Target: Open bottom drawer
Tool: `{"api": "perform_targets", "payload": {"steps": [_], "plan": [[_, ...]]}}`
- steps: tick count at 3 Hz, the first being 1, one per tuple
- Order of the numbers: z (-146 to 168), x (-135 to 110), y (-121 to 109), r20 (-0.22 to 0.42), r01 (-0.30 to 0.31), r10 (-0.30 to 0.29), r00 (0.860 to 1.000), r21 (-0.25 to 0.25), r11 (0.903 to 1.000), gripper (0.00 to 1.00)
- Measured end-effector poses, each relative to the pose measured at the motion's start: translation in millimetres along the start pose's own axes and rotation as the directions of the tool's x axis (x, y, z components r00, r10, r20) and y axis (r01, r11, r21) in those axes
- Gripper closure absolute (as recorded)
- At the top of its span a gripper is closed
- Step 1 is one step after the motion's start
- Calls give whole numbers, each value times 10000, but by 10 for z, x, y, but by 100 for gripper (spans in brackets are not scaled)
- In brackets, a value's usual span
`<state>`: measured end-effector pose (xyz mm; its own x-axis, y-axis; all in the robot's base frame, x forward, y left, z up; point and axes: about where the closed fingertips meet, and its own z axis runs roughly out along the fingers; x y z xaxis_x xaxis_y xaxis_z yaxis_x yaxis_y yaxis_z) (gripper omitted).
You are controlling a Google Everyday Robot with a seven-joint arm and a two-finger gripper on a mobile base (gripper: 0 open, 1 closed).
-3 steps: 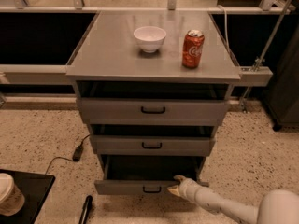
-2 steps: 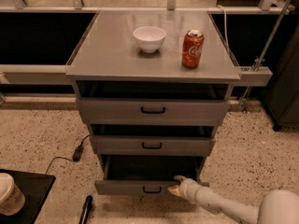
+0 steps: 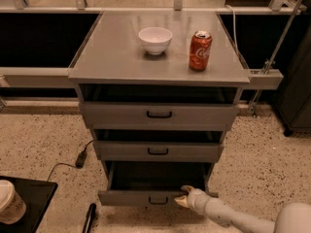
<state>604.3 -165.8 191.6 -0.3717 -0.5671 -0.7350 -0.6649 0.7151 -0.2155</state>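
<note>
The bottom drawer [image 3: 131, 197] is grey metal with a small black bar handle [image 3: 158, 200]. It is the lowest of the cabinet's three and stands pulled out, its dark inside showing. My gripper [image 3: 182, 196] is at the drawer's front, just right of the handle, at the end of the white arm [image 3: 228, 217] that reaches in from the lower right. The middle drawer [image 3: 158, 151] and top drawer [image 3: 159, 114] sit above it, each pulled out slightly.
A white bowl [image 3: 155, 40] and a red soda can [image 3: 200, 50] stand on the cabinet top [image 3: 116, 57]. A black cable [image 3: 77, 160] lies on the speckled floor at left. A paper cup [image 3: 9, 203] sits on a black surface at the lower left.
</note>
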Motion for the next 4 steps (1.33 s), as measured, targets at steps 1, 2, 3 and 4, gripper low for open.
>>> {"api": "perform_targets", "payload": {"steps": [1,2,3,4], "plan": [[-64,98,107,101,-122,123,9999,-18,9999,100],[-97,61,97,102,-123,123,9999,-18,9999,100],[-150,132,174,183,-217,217,9996,-32,9998,100],[-178,99,165,183,-216,217,9996,-32,9998,100]]}}
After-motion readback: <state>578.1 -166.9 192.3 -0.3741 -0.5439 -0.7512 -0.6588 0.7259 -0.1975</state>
